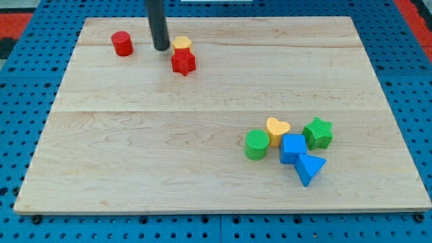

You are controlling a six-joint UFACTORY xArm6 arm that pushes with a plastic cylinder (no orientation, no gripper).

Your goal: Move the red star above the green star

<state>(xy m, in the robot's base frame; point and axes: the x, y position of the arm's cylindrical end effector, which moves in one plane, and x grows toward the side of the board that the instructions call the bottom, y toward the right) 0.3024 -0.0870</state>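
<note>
The red star lies near the view's top left, touching a yellow block just above it. The green star sits at the view's lower right, at the right end of a cluster of blocks. My tip rests on the board just left of the yellow block and up-left of the red star, a small gap apart from both. The rod rises out of the view's top.
A red cylinder stands left of my tip. Beside the green star are a yellow heart, a green cylinder, a blue cube and a blue triangle. The wooden board ends in blue pegboard.
</note>
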